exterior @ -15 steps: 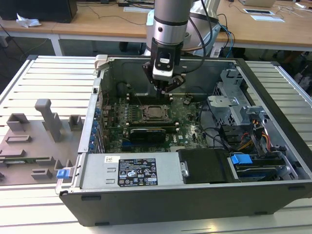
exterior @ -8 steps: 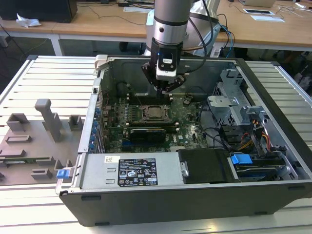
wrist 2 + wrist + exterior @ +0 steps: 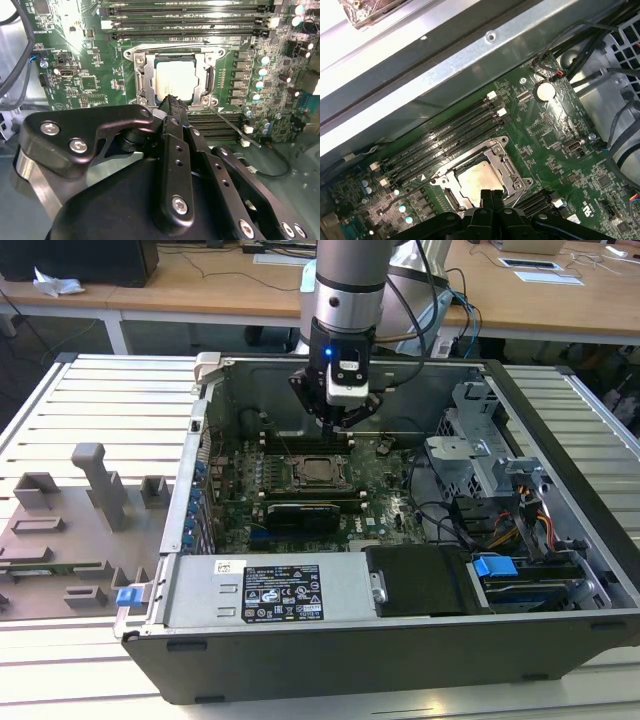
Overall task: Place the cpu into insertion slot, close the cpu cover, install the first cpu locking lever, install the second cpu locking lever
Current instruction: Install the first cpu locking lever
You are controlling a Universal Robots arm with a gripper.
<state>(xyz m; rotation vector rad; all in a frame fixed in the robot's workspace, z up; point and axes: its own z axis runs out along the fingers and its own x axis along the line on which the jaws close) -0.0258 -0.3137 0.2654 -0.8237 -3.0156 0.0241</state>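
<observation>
The exterior view looks down at a slant from outside the open computer case (image 3: pixel 330 660), far enough to take it whole. Both wrist views sit close above the green board (image 3: pixel 75 60), looking down past the gripper (image 3: pixel 170 100) at the insertion slot (image 3: pixel 141 75), which all three share.
</observation>
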